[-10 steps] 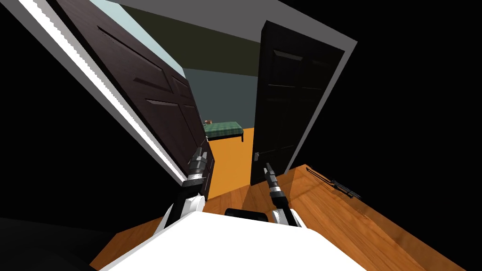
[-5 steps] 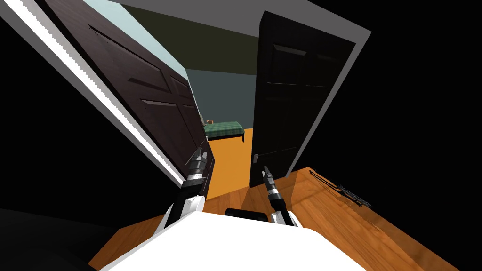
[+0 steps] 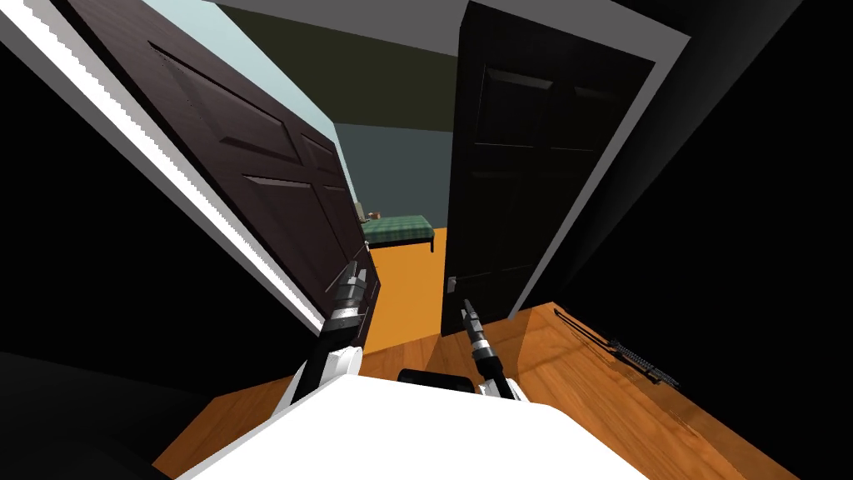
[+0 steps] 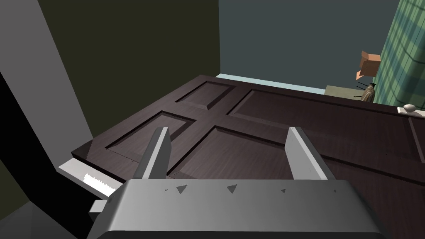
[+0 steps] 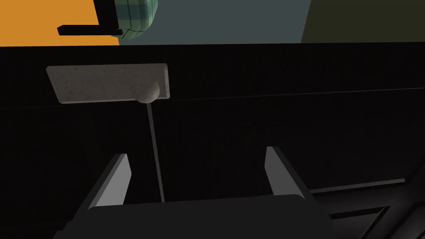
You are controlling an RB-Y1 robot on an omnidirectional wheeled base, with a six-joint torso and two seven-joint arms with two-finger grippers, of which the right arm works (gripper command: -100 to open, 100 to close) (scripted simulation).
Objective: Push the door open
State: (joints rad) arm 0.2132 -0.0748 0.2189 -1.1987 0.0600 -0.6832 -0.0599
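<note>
My left gripper (image 4: 228,130) near the left door (image 3: 275,192) and my right gripper (image 5: 197,152) near the right door (image 3: 525,167) each had 2 fingers spread, holding nothing, and both doors stood partly open, so I judged more pushing remained.

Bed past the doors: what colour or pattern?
Green plaid on the bed cover, clearest in the left wrist view.

A home: dark panelled door (image 3: 250,167), wooden floor (image 3: 583,392), green plaid bed (image 3: 398,228) beyond.
</note>
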